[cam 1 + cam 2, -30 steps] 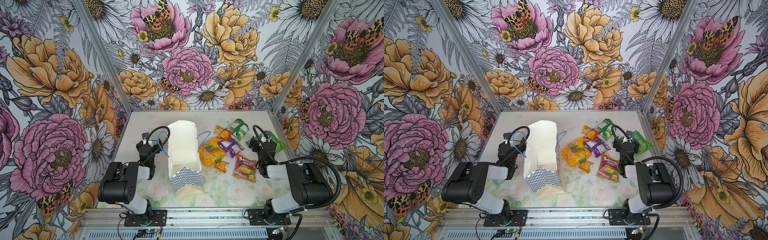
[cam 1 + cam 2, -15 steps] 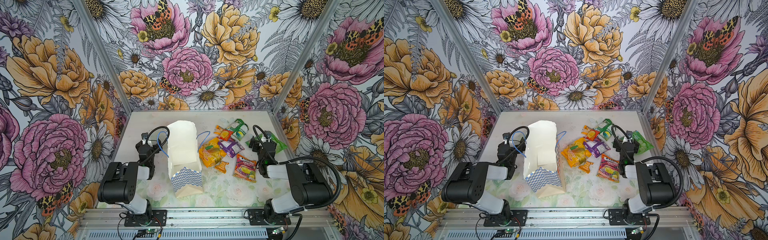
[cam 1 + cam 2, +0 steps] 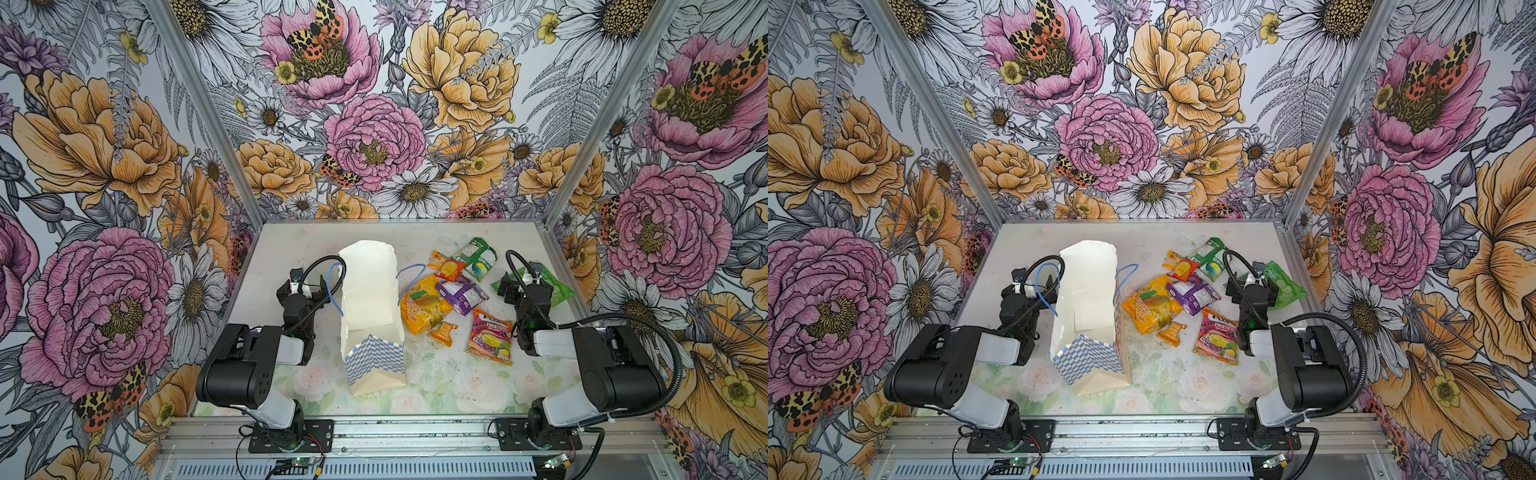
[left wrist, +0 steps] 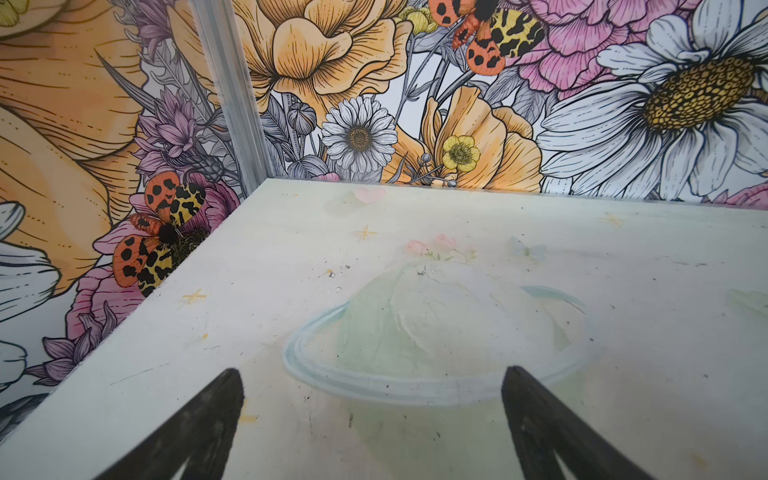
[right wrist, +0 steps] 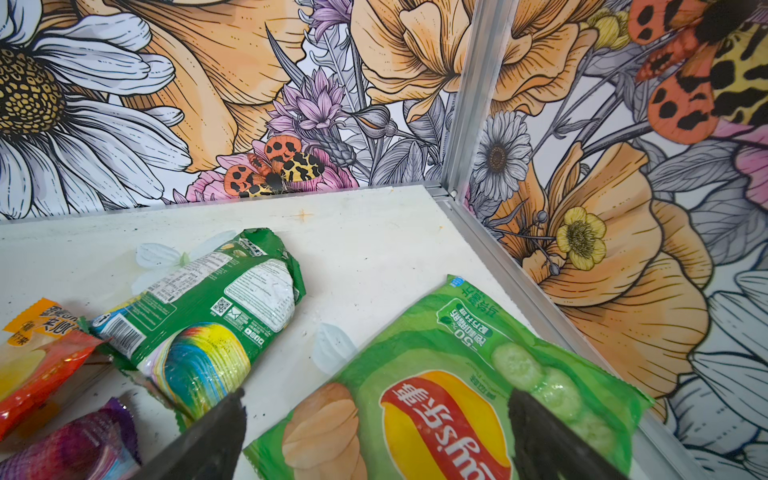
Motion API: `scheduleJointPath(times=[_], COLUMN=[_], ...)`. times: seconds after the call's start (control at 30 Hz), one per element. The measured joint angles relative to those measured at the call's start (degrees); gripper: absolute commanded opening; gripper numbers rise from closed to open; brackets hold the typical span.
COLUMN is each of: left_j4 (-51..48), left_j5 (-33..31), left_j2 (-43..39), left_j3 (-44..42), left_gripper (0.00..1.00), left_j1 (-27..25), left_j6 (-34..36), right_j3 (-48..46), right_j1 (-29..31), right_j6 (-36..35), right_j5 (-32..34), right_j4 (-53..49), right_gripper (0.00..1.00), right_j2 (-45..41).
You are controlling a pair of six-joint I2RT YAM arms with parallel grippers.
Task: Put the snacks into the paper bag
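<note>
Both sets of jaws stand wide apart and empty. My right jaws hang just above the green Lay's cucumber chips packet [image 5: 440,395]. My left jaws hang over bare bench [image 4: 415,232], with the paper bag [image 3: 368,291] just beside them on the side toward the right arm. The bag shows only its white inside, and the other snacks [image 3: 461,293] lie between it and my right jaws, so I judge nothing is packed yet. Next I'd lower the right jaws, pinch the Lay's packet, and carry it over the pile to the bag's mouth.
</note>
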Motion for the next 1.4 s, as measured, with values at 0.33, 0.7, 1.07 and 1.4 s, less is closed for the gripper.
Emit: scheduleJointPath(times=[0.33, 0.7, 1.07, 1.4], left_j4=[13.6, -19.1, -67.4, -91.4], left_j5=[-3.7, -11.8, -10.2, 3.1], left_j2=[2.7, -18.9, -32.4, -47.9], left_j3=[-6.4, 7.5, 30.8, 43.7], left_gripper=[0.99, 0.99, 0.99, 0.99], left_j1=[-2.8, 2.6, 5.0, 9.0], left_j6=[2.8, -6.2, -28.0, -33.6], right_j3=[-2.5, 4.8, 21.4, 26.2], right_j1=[0.9, 3.2, 2.9, -7.4], right_j6=[-2.2, -2.1, 9.7, 26.9], right_j5=[-2.7, -4.0, -10.6, -24.3], right_j4=[0.5, -19.1, -50.8, -67.3], right_gripper=[1.00, 1.00, 1.00, 0.99], right_j2=[-1.4, -15.6, -27.0, -34.7])
